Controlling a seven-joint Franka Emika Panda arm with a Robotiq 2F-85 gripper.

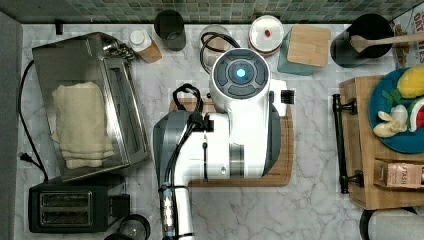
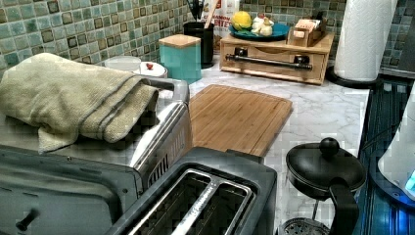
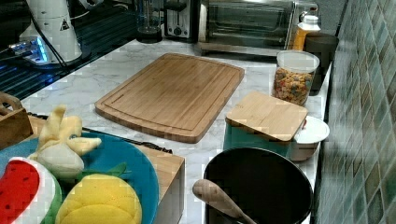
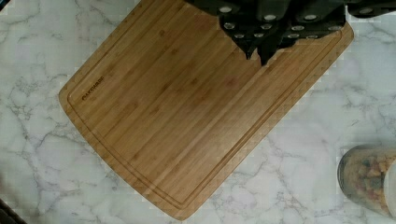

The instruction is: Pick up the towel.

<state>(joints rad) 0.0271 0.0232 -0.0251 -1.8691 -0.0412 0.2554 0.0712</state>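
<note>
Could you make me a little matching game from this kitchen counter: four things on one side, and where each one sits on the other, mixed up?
Things:
1. towel
2. cutting board
3. wooden spoon
4. toy fruit

Places:
A. on the blue plate
B. in the black cup
C. on top of the toaster oven
D. flat on the marble counter, under the arm

Pairs: 1-C, 2-D, 3-B, 4-A
</note>
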